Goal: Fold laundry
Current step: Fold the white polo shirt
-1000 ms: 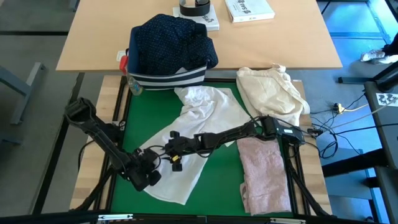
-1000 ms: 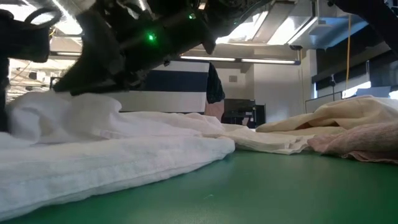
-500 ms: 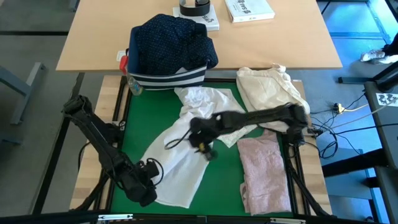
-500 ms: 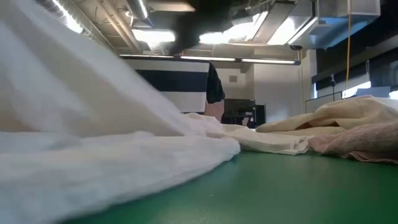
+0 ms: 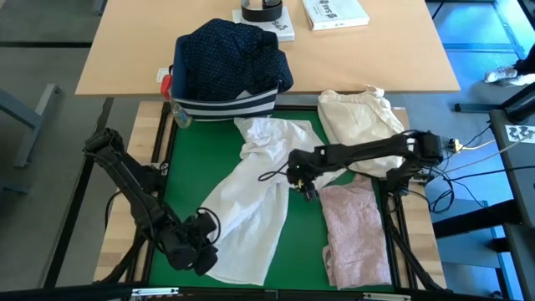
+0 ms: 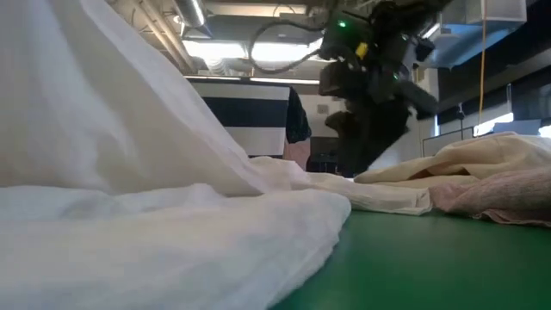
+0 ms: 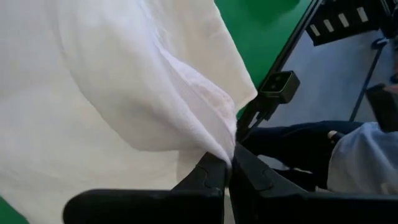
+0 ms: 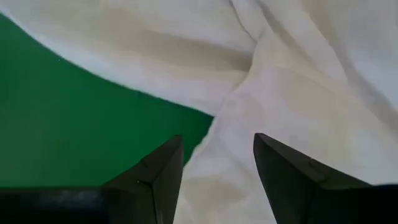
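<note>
The white shirt (image 5: 251, 192) lies stretched along the green mat (image 5: 180, 167), from the striped navy bin (image 5: 226, 104) toward the near edge. My left gripper (image 5: 201, 251) is shut on its near left corner, raised off the mat. My right gripper (image 5: 303, 180) hovers open above the shirt's right edge (image 8: 249, 93), touching nothing. The pale pink top (image 5: 355, 230) lies flat at the near right. A navy white-dotted shirt (image 5: 230, 58) is heaped on the bin. The jeans are out of view. My left gripper pinches a gathered bit of the white shirt's near left corner (image 7: 225, 149) between its two fingers, which slant downward. From the fingers the cloth (image 6: 103, 103) slopes down to the mat, where the rest of the shirt lies.
A cream-beige cloth bundle (image 5: 364, 121) sits at the mat's far right, just beyond the right arm. A wooden table (image 5: 125, 50) behind the mat carries the bin, a book (image 5: 334, 12) and a tape roll (image 5: 263, 10). Bare mat shows left of the shirt.
My left gripper has risen with the shirt's near left corner, so that part now slopes up off the mat and the shirt is drawn longer toward the near edge. My right gripper, open throughout, has swung from beside the left gripper toward the table's right, to the shirt's right edge.
</note>
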